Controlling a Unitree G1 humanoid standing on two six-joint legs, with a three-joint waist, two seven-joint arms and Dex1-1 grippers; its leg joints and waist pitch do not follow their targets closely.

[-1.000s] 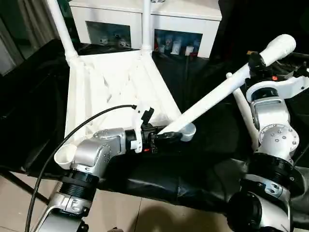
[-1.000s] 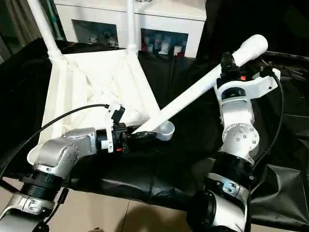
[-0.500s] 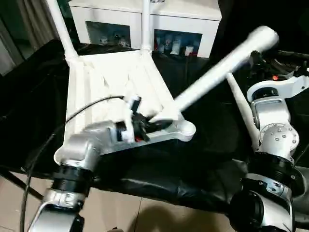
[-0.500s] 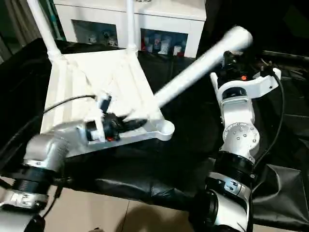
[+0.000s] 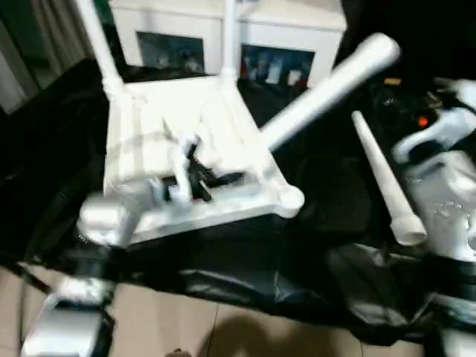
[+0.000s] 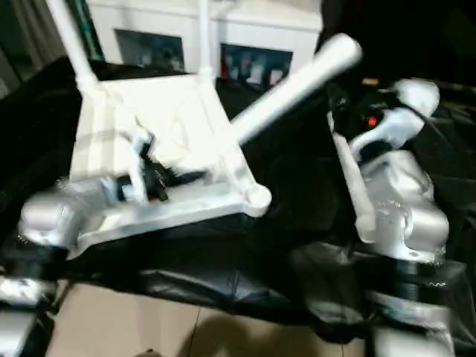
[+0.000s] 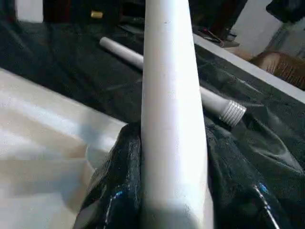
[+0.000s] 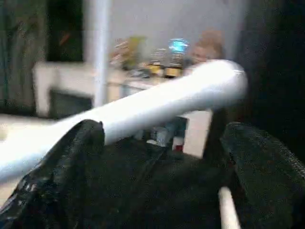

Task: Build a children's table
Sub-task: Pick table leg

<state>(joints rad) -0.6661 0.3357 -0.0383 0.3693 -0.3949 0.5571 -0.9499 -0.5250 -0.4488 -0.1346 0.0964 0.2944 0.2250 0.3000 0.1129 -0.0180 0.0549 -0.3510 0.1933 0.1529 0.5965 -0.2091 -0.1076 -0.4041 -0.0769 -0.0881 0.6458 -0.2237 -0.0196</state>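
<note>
The children's table (image 5: 186, 141) lies upside down on the black-covered work table (image 5: 312, 245), ribbed underside up, and the step in hand looks like fitting the third leg. Nearest, the left gripper (image 7: 171, 181) is clamped on the thin end of a slanting white leg (image 5: 327, 85), its black fingers (image 7: 114, 191) pressed against both sides of the tube just above the near right corner socket (image 5: 286, 199). To the right, the right gripper (image 8: 157, 162) has its jaws spread wide, the tube passing beyond the finger pads (image 8: 71, 157) without being held. A loose leg (image 5: 383, 178) lies on the black cover just right of the tabletop. Farther back, two legs already stand upright in the far corner sockets, one at left (image 5: 97, 41) and one at right (image 5: 229, 37), before a white cabinet (image 5: 297, 30). The next move seems to call for the right gripper to come to the leg's thick far end.
</note>
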